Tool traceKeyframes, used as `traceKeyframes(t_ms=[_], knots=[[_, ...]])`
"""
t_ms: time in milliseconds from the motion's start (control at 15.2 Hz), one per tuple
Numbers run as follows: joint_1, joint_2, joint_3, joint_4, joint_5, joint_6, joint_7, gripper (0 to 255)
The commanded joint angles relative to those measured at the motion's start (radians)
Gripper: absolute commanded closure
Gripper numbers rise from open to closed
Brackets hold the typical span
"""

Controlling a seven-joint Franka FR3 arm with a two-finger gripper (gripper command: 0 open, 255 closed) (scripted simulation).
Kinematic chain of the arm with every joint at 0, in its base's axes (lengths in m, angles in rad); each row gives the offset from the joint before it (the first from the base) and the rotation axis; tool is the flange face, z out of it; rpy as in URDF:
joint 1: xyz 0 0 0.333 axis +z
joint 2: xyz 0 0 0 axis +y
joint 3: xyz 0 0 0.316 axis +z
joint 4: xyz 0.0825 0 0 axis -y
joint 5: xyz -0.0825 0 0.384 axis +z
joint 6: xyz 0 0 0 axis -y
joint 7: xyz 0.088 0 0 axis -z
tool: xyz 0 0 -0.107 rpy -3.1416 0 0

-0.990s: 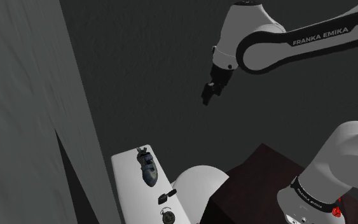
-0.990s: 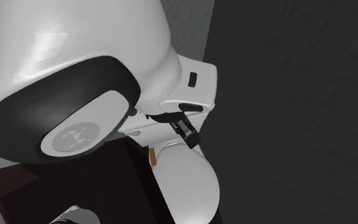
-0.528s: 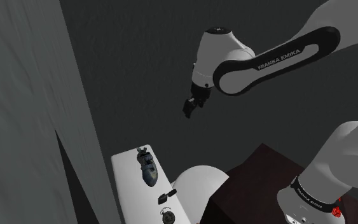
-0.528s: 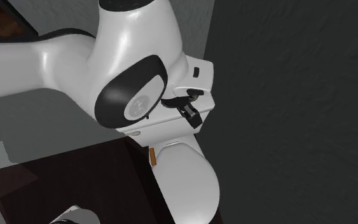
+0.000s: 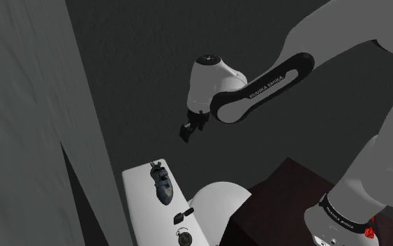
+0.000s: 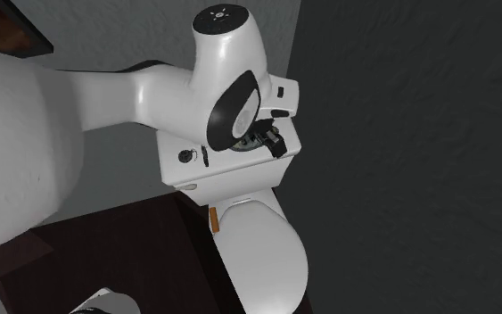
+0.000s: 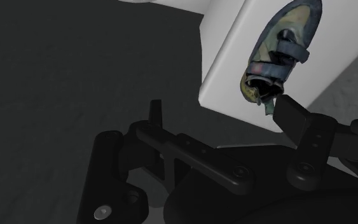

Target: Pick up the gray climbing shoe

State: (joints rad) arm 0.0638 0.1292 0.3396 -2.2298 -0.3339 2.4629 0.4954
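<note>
my arm (image 5: 271, 80) rises from the stand (image 5: 285, 203) at the shoulder view's lower right, arches over and slants down toward that view's left, with the wrist bent downward at the end. my pincer (image 5: 186, 131) hangs in the air above the toilet tank lid (image 5: 140, 210), released, its two black fingers (image 7: 155, 114) standing apart with nothing between them.

the gray climbing shoe (image 5: 163, 187) lies flat on that white lid, below the pincer and apart from it. through the wrist camera the shoe (image 7: 279, 51) shows bluish straps and a yellowish lining at its open end, which points toward one of my fingertips.

in the second exterior view my own wrist and forearm cover most of the shoe, so i cannot make out its shape there. two small dark things (image 6: 193, 156) sit on the lid nearer the toilet bowl (image 6: 262, 254); i cannot tell what they are. the lid's end is cut off at the shoulder view's lower edge.
</note>
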Motion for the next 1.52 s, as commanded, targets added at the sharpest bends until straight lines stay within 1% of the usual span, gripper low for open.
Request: traceKeyframes(t_ms=[0, 264, 528, 792, 1056, 1122, 1452], knots=[[0.019, 0.083, -0.004, 0.052, -0.055, 0.019, 0.051, 0], [0.072, 0.240, -0.028, 0.170, -0.141, 0.039, 0.129, 0], [0.130, 0.395, -0.058, 0.307, -0.198, 0.044, 0.179, 0], [0.187, 0.550, -0.084, 0.465, -0.231, 0.036, 0.205, 0], [0.239, 0.711, -0.102, 0.650, -0.243, 0.012, 0.208, 0], [0.247, 0.736, -0.104, 0.680, -0.243, 0.007, 0.206, 0], [0.259, 0.790, -0.121, 0.704, -0.257, 0.037, 0.220, 0]])
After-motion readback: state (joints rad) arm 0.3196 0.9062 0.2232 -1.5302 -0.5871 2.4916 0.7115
